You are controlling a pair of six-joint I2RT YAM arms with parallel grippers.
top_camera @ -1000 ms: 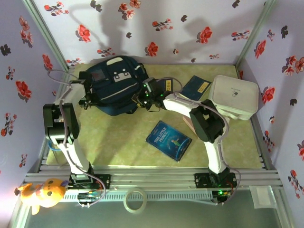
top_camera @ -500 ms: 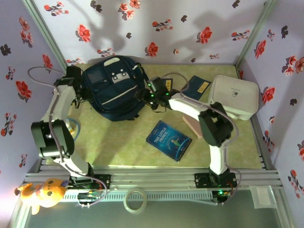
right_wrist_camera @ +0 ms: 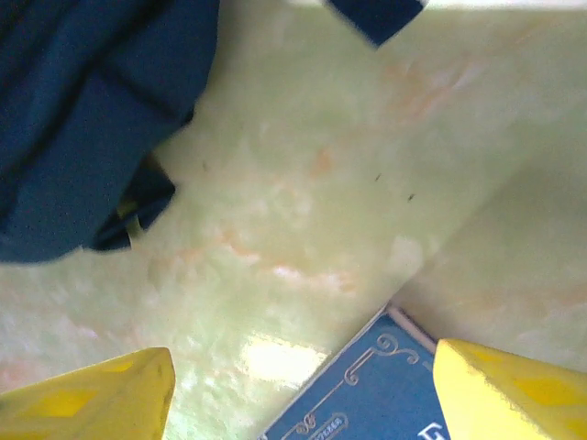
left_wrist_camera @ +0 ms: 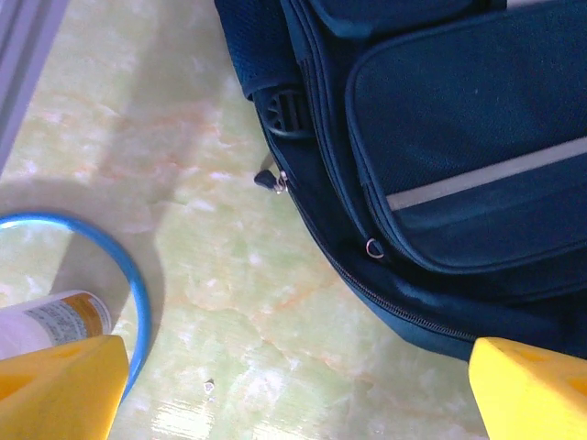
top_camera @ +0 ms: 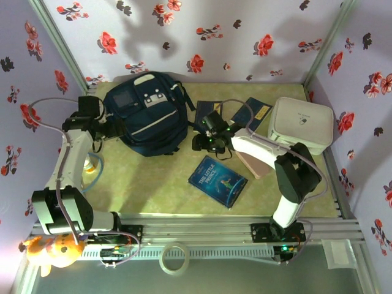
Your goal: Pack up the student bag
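Left claw: the left gripper has its yellow fingertips spread wide with nothing between them. It is over bare table, just beside the bag's edge.
Right claw: the right gripper is also spread and empty. It is over the table between a corner of the bag and a blue book.
Bag, where: the student bag lies flat with its front pockets up, toward the back of the table and left of the middle. It sits between the two claws, and neither touches it.
Bag, looks: navy fabric with a grey stripe across the front pocket, white patches near the top and dark straps on its right side.
Bag, handling: it looks soft and floppy, so it would likely sag and fold rather than lift as one piece. Thin fabric might also slip out of a pinch.
Where to hold: probably the zipper pull beside the left claw, which is small but firm. The buckle or a strap could steady the bag. The zip along this edge looks closed, so opening it seems to be the first hurdle.
Near the left claw: a blue ring and a small bottle lie just beside it, on the side away from the bag. An outward swing could knock them.
Near the right claw: a loose strap end lies close by. A dark blue notebook and a white box sit farther right, well apart from the bag.
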